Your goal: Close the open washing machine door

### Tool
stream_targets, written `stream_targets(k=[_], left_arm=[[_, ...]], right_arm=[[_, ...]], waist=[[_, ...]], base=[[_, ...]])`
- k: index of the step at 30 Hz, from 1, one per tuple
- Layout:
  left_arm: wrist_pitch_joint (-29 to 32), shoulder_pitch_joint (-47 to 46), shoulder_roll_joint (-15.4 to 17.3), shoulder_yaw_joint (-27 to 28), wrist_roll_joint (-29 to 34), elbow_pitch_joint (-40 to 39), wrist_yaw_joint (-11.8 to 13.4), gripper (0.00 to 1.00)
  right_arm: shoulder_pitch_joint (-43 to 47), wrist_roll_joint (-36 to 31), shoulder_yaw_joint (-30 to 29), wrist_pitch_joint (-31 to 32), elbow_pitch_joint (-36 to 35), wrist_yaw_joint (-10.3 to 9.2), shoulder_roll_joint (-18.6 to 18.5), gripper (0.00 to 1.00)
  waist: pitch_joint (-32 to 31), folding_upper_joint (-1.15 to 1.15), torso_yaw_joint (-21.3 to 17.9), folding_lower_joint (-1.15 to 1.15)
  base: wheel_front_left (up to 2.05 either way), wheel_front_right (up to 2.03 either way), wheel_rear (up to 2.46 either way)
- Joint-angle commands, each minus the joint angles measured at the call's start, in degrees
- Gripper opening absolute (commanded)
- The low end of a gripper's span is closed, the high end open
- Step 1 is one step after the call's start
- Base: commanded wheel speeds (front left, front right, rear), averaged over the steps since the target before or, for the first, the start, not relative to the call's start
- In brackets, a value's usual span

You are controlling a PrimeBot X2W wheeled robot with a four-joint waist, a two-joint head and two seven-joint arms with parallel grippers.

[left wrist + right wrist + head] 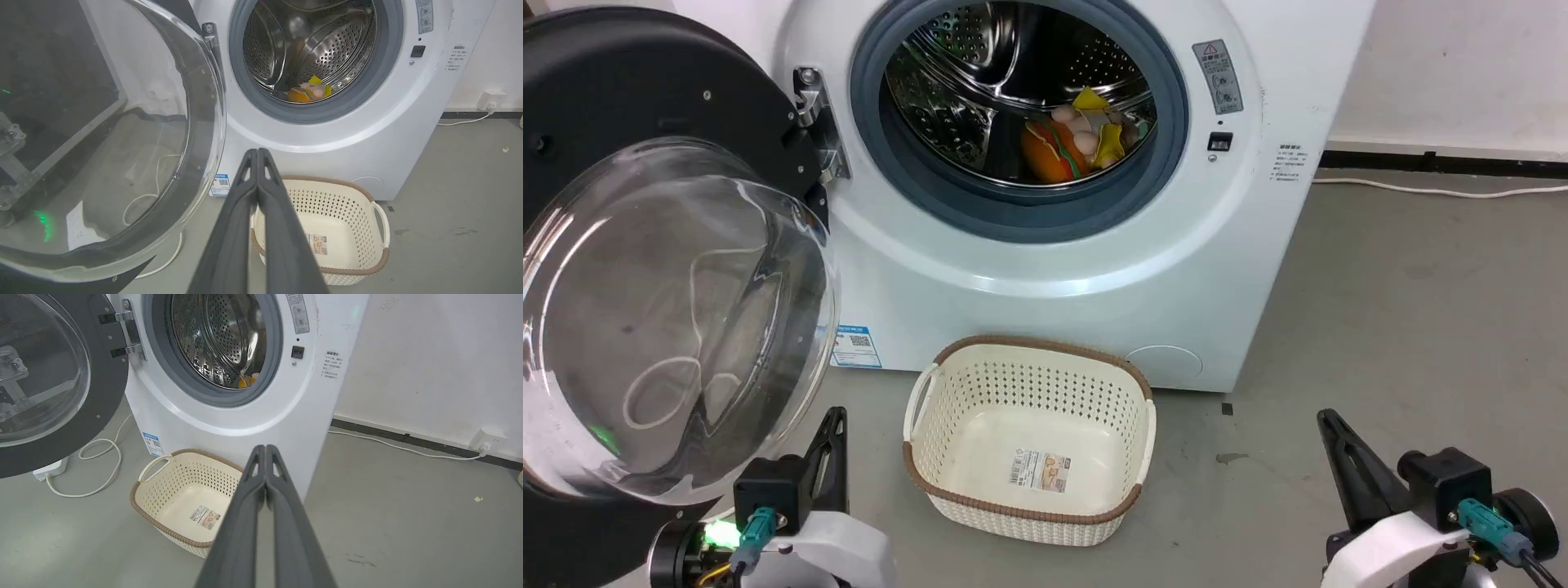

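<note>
head view: the washer [1045,278] stands on the grey floor [1405,327], with its steel drum [1013,73] exposed. the door [621,90] is swung wide open to the left on its hinge [817,122]. its black rim and bulging glass window [678,318] face the camera, well apart from the drum opening. a cream basket [1045,341] sits on the floor just in front of the washer, below the drum, with a sticker on its bottom. the left gripper [837,415] is at lower left, just below the door's lower edge; contact with the door cannot be told. the right gripper [1327,416] is at lower right over bare floor, well apart from washer and door. left wrist view: the left gripper's fingers are pressed together, holding nothing. right wrist view: the right gripper's fingers are likewise pressed together, holding nothing. colourful toys [1078,139] lie in the drum. a small blue label [856,346] sits low on the washer front.
</note>
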Motion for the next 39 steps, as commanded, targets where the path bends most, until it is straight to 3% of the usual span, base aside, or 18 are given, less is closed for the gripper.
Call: stream_targets(k=[1, 36, 37, 38, 39], left_arm=[[0.02, -0.32, -0.02, 0.12, 0.09, -0.24, 0.12, 0.0], [0.02, -0.32, -0.02, 0.12, 0.09, -0.24, 0.12, 0.0], [-0.02, 0.0, 0.0, -0.02, -0.02, 0.02, 0.0, 1.0], [-0.02, 0.0, 0.0, -0.07, -0.01, 0.02, -0.01, 0.0], [-0.03, 0.0, 0.0, -0.08, -0.02, 0.03, -0.01, 1.0]], right_arm=[[-0.69, -0.35, 0.03, 0.08, -0.31, 0.05, 0.27, 0.0], [-0.69, -0.35, 0.03, 0.08, -0.31, 0.05, 0.27, 0.0], [0.02, 0.04, 0.0, -0.02, 0.01, 0.0, -0.01, 1.0], [0.03, 0.06, 0.01, -0.02, 0.02, 0.0, -0.01, 0.0], [0.03, 0.06, 0.0, -0.02, 0.02, 0.0, -0.01, 1.0]], waist=[[0.0, 0.0, 0.0, 0.0], [0.0, 0.0, 0.0, 0.0], [0.0, 0.0, 0.0, 0.0], [0.0, 0.0, 0.0, 0.0], [0.0, 0.0, 0.0, 0.0]], base=[[0.0, 0.0, 0.0], [0.0, 0.0, 0.0], [0.0, 0.0, 0.0], [0.0, 0.0, 0.0], [0.0, 0.0, 0.0]])
